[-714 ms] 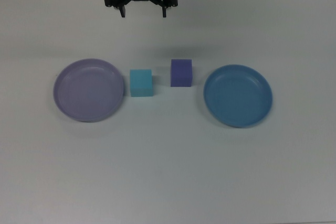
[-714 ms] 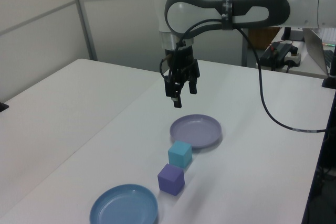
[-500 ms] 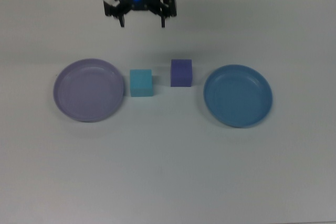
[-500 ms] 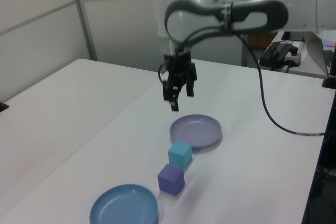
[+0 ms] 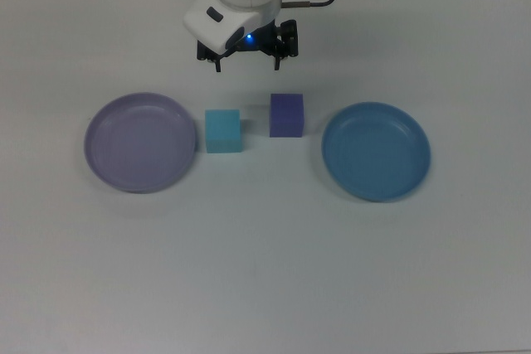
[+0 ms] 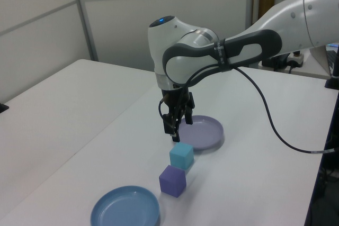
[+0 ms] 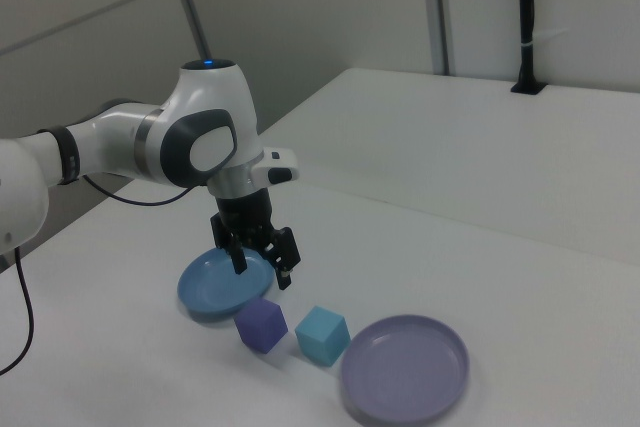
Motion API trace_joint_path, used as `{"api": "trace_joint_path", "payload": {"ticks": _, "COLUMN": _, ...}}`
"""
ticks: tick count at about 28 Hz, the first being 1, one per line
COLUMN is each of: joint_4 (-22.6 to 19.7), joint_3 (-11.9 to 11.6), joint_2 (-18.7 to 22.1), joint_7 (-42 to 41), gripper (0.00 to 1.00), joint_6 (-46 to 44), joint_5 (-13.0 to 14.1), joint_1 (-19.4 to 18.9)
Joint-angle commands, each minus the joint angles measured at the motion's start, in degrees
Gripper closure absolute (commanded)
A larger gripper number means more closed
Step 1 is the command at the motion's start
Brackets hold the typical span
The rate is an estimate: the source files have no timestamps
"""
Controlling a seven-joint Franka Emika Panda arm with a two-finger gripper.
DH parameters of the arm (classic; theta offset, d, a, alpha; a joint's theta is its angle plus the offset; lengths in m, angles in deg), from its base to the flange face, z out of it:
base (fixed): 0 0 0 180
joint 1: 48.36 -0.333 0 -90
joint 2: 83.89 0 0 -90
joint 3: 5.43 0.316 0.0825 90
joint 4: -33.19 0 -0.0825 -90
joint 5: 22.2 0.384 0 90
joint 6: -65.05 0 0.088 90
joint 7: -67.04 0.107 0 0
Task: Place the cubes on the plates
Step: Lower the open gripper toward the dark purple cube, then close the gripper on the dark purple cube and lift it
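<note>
Cubes: 2 cubes sit side by side on the white table (image 5: pixel 265 271), neither one on a plate. Taking the cyan cube (image 5: pixel 223 131) as landmark, the purple cube (image 5: pixel 286 114) is just beside it, apart by a small gap, on the top view's right and slightly farther up.
Plates: the lavender plate (image 5: pixel 141 143) lies almost touching the cyan cube on the top view's left; the blue plate (image 5: pixel 376 151) lies beyond the purple cube on the top view's right, well apart from the cyan cube. Both hold nothing.
Why so laid: each cube lies on the side of 1 plate, so likely a short carry each.
Gripper: the gripper (image 5: pixel 248 57) hangs above the table with fingers spread wide and nothing between them, pointing down.
Cubes relative to gripper: in the top view the gripper is past the cyan cube toward the top edge, roughly over the gap line between the 2 cubes; in the left view its tips hang just above the cyan cube, touching neither.
Step judged: approach before a first grasp; which cube is meant cannot be told.
</note>
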Motion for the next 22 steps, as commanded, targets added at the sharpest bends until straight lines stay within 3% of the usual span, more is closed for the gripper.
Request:
{"api": "trace_joint_path", "payload": {"ticks": 1, "joint_4": -4.85, "joint_3": -0.82, "joint_2": 1.56, "joint_7": 1.23, "gripper": 0.0, "joint_6": 3.84, "joint_5": -1.01, "joint_1": -2.6}}
{"api": "trace_joint_path", "payload": {"ticks": 8, "joint_4": -9.07, "joint_3": -0.82, "joint_2": 0.34, "joint_7": 8.78, "gripper": 0.0, "joint_6": 10.43, "joint_5": -5.06, "joint_1": -5.59}}
{"api": "trace_joint_path", "payload": {"ticks": 16, "joint_4": -8.9, "joint_3": -0.82, "joint_2": -3.09, "joint_7": 15.99, "gripper": 0.0, "joint_6": 14.21, "joint_5": -5.32, "joint_1": -7.7}}
{"api": "trace_joint_path", "payload": {"ticks": 22, "joint_4": -8.37, "joint_3": -0.82, "joint_2": -6.17, "joint_7": 20.39, "gripper": 0.0, "joint_6": 15.89, "joint_5": -7.6, "joint_1": -9.54}}
